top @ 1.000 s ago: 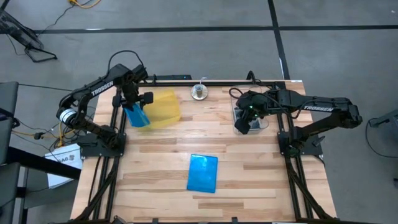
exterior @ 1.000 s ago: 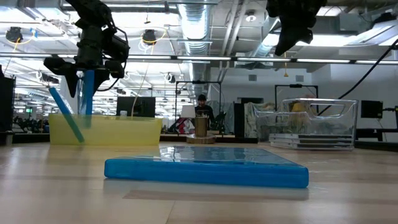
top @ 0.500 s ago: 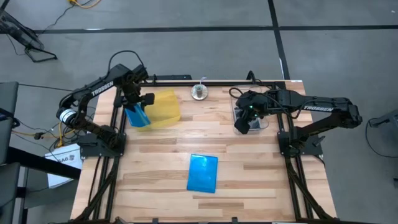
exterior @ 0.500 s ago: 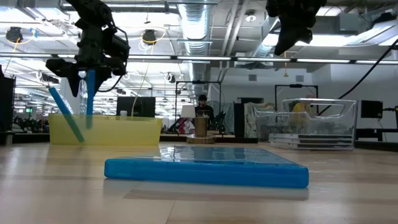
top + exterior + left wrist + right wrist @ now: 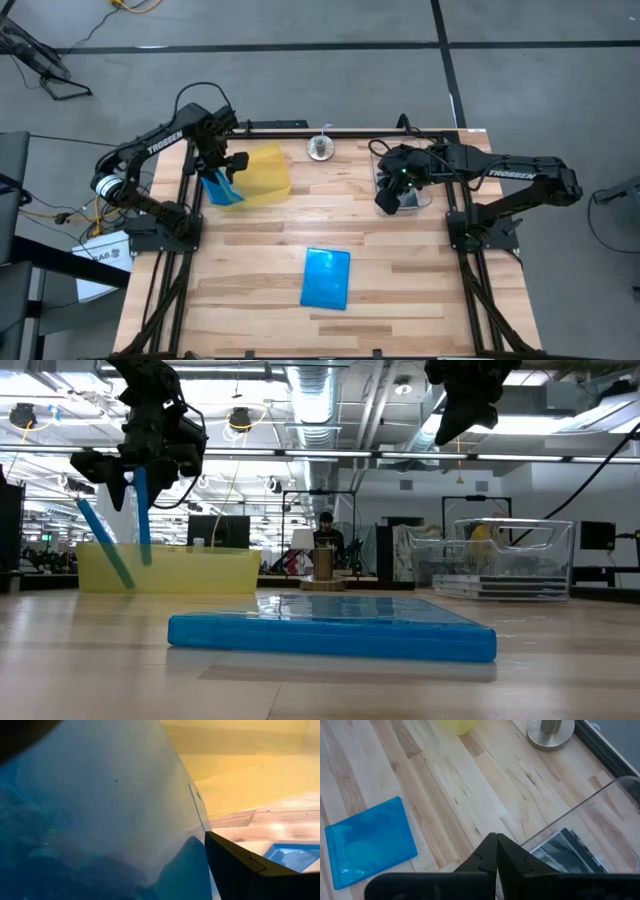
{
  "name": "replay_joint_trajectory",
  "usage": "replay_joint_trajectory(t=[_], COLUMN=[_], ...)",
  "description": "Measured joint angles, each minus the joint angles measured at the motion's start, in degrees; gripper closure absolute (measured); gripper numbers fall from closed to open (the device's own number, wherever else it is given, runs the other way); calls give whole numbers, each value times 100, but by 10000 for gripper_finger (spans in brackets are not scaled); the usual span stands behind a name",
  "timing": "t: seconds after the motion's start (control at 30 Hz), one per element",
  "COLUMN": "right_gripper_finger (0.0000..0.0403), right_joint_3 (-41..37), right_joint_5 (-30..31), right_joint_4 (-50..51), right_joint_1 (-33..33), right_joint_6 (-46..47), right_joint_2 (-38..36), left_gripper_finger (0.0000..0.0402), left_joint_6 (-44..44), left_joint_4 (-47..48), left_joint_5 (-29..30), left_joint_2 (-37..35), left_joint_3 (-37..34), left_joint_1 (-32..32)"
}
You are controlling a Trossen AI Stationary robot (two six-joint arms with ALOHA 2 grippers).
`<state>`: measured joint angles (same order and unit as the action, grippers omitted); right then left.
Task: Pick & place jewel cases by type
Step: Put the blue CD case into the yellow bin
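On the wooden table [image 5: 400, 280] the yellow tray [image 5: 262, 172] already held one leaning blue case [image 5: 104, 556]. Above it, the left gripper [image 5: 222, 170] clamped a second blue case [image 5: 144, 518], while a third [image 5: 327, 278] lay unsorted. By the clear tub [image 5: 512, 558], the right gripper [image 5: 496, 851] hung, fingers pressed together.

Even, bright overhead light covers the table [image 5: 400, 290], with only soft, short shadows under the arms. In the low view, ceiling lights [image 5: 305, 400] glare behind dark, silhouetted arms, and the near blue jewel case [image 5: 330, 632] shows a glossy sheen. The left wrist view is filled by a blurred, out-of-focus held blue case [image 5: 100, 820].
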<state>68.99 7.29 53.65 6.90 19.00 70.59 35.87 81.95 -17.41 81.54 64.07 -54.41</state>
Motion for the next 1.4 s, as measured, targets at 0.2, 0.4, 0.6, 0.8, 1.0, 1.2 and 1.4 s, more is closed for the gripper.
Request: replay_joint_trajectory(t=[0.2,0.4,0.6,0.8,1.0,1.2,1.4], right_gripper_finger=[403,403,403,403,403,403,403], right_joint_3=[0,0,0,0,0,0,0], right_joint_5=[2,2,5,17,18,20,15], right_joint_4=[-22,-23,-39,-163,-321,-321,-321], right_joint_1=[0,0,0,0,0,0,106], right_joint_6=[0,0,0,-2,-2,-7,-9], right_joint_2=[0,0,0,-2,-2,-2,-2], left_gripper_finger=[200,200,200,201,201,201,201], left_joint_6=[8,261,260,-173,-520,-1046,-1372], left_joint_4=[-7,62,67,76,59,54,68], left_joint_5=[345,743,762,473,713,1231,1276], left_joint_2=[0,0,0,0,0,0,0], left_joint_3=[0,0,0,0,0,0,0], left_joint_1=[2,2,2,2,2,9,131])
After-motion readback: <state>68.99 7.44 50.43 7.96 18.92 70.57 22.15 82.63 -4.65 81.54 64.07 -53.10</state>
